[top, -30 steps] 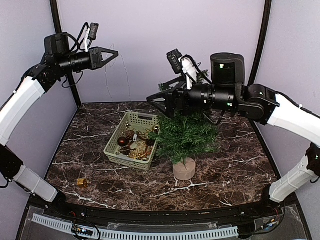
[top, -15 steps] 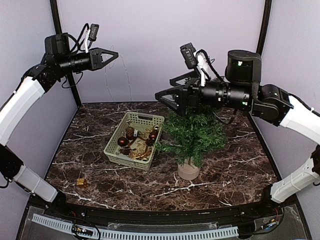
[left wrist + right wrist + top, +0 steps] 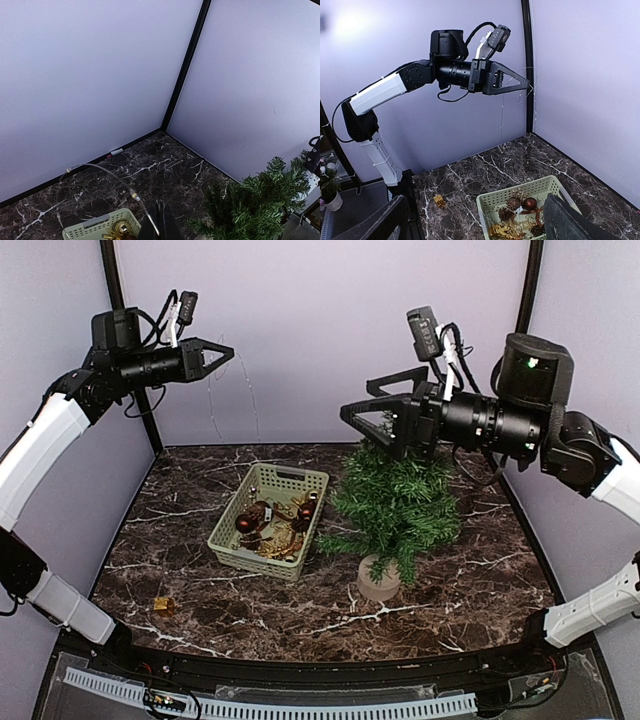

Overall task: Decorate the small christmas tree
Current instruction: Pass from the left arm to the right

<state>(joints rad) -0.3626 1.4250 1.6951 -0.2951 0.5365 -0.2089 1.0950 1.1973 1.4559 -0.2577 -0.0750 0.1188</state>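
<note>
The small christmas tree [image 3: 395,502] stands upright on the worktop [image 3: 480,570], its trunk vertical, with the basket [image 3: 232,502] just to its left. Just over the treetop hangs the right gripper [image 3: 358,405], jaws wide apart and empty; this is the nearer arm. Well up and left of the tree, the left gripper [image 3: 225,348] is pinched together on a thin wire strand [image 3: 134,195] that dangles below it. From there the tree lies down and to the right.

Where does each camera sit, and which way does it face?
Top external: high behind the arms, looking down on the table; both arms show.
Left wrist: on the raised left arm, facing the back corner and small christmas tree; hardly any robot shows.
Right wrist: on the right arm, facing the left pincer; own fingers at bottom corners.
Both wrist views share the basket.
</note>
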